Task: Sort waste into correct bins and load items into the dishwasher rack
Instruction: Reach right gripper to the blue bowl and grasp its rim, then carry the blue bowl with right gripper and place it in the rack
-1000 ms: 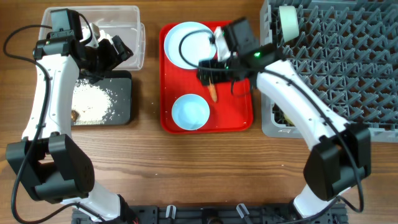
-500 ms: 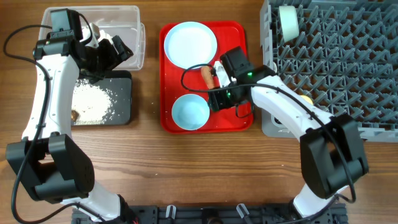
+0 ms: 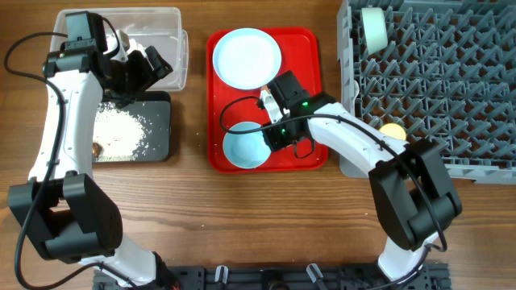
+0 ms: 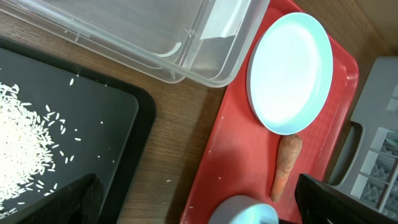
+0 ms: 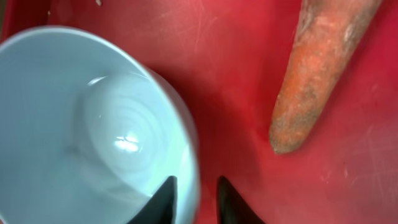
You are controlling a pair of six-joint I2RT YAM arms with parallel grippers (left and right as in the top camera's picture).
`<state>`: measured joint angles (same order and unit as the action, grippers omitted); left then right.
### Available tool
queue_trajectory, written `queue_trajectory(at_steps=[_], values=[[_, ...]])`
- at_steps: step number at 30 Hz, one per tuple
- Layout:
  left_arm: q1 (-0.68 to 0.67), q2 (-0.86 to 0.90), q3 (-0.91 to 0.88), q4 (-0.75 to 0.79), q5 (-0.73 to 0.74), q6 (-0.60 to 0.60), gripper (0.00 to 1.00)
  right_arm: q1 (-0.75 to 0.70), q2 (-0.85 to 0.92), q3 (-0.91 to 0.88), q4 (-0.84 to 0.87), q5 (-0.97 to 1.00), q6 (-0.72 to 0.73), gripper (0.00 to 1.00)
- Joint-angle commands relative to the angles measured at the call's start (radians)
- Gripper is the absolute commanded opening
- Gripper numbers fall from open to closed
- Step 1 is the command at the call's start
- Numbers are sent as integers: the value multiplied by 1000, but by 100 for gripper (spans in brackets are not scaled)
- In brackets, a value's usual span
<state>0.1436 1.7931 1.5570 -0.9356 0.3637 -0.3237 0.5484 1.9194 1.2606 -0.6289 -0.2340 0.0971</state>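
Note:
A pale blue bowl [image 3: 244,147] [image 5: 93,124] stands on the front of the red tray [image 3: 310,48]. My right gripper [image 3: 272,137] [image 5: 194,186] straddles its right rim, one finger inside and one outside, closing on the wall. An orange carrot [image 5: 323,62] [image 4: 286,165] lies on the tray just beyond the bowl, with the round plate [image 3: 247,58] [image 4: 289,71] behind it. My left gripper [image 3: 153,64] [image 4: 199,211] hangs open and holds nothing, above the front edge of the clear bin [image 3: 153,24].
The black bin [image 3: 157,129] holds rice grains [image 3: 117,129] and a brown lump [image 3: 97,148]. White tissue [image 3: 131,42] lies in the clear bin. The grey rack [image 3: 435,80] at right holds a tilted bowl [image 3: 372,26] and a yellow cup [image 3: 393,130].
My right gripper has come forward and left from beside the plate and carrot to the front bowl, and its fingers are closing around the rim. The left arm has not moved.

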Motion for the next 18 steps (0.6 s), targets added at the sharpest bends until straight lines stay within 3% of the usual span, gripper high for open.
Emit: queue_trajectory(at_steps=[1,3,11,15,18], values=[[3,-11,6,3,1,2,100,-2,13,-5,-4,32,10,13],[3,-11,6,3,1,2,100,-2,13,-5,-4,37,11,4],[3,-11,6,3,1,2,100,-27,-56,104,-77,206,138,4],[3,-11,6,3,1,2,100,-66,-178,197,-187,505,223,4],[3,-11,6,3,1,2,100,-85,-269,209,-242,887,315,4]])
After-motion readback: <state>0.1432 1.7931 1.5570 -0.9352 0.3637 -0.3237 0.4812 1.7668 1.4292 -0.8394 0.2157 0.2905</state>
